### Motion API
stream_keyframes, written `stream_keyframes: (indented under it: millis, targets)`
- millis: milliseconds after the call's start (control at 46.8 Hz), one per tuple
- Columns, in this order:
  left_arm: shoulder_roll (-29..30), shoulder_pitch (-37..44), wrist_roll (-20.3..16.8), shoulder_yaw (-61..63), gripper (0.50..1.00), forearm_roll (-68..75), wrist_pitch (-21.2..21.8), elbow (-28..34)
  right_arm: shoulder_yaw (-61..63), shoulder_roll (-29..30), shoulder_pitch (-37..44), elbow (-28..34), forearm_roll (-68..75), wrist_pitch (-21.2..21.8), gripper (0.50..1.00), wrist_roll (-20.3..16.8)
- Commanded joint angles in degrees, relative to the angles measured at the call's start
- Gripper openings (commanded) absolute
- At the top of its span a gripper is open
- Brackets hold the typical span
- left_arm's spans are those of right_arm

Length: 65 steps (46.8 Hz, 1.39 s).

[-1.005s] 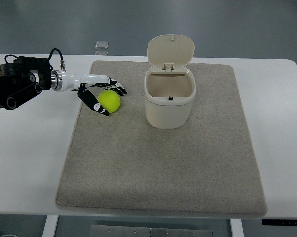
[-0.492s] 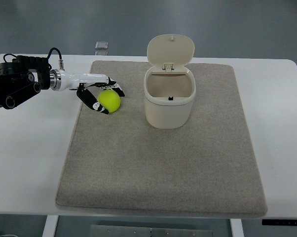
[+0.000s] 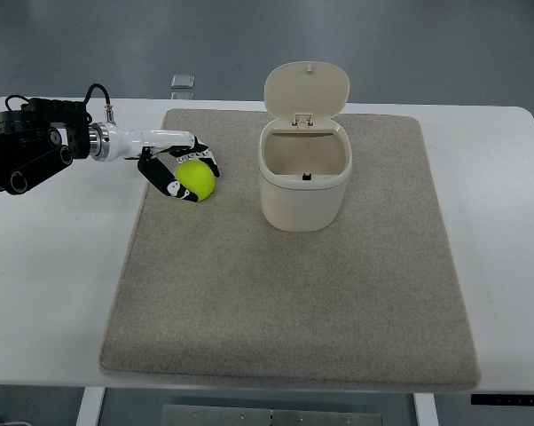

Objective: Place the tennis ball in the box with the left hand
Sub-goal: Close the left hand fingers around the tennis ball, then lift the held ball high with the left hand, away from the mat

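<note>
A steep downward view of a white table (image 3: 36, 293) covered in the middle by a large beige mat (image 3: 294, 302). The near half of the mat lies bare, so there is plenty of open room toward the viewer.

Farther back, on the left part of the mat, sits a yellow-green tennis ball (image 3: 196, 178). The left hand (image 3: 176, 170) reaches in from the left edge on a white forearm, its black-and-white fingers (image 3: 168, 182) curled around the ball on its near and far sides. It appears to be grasping the ball, though whether the ball is lifted off the mat cannot be told.

To the right of the ball, apart from it, stands a cream box (image 3: 304, 177) with its hinged lid (image 3: 307, 89) tipped up and back, the opening facing upward. No right hand is visible.

To do this step well, the grip should be firm before lifting, since a round ball can roll free. The hand then likely needs to rise above the box's near rim, travel right, and release over the centre, staying clear of the upright lid behind. The mat's left edge lies just beneath the wrist.
</note>
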Motion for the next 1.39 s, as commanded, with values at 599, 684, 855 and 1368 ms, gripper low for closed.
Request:
stream_keyframes:
  millis: [599, 684, 855, 1368]
  targets:
    - [-1.5, -4.1, 0.0, -5.2, 0.5, -20.2, 0.4, 8.0, 0.0, 0.0, 0.0, 0.0, 0.0, 0.1, 0.901, 0.0]
    - [-1.6, -5.0, 0.0, -5.3, 0.5, -24.8, 0.4, 8.6, 0.0, 0.0, 0.0, 0.0, 0.0, 0.0, 0.901, 0.0]
    - [-1.6, -8.1, 0.0, -6.1, 0.5, -34.3, 0.4, 8.6, 0.0, 0.0, 0.1, 0.0, 0.0, 0.0, 0.901, 0.0]
    - [-1.7, -16.3, 0.0, -11.7, 0.5, -39.8, -2.5, 3.5, 0.0, 0.0, 0.1, 0.0, 0.0, 0.0, 0.901, 0.0]
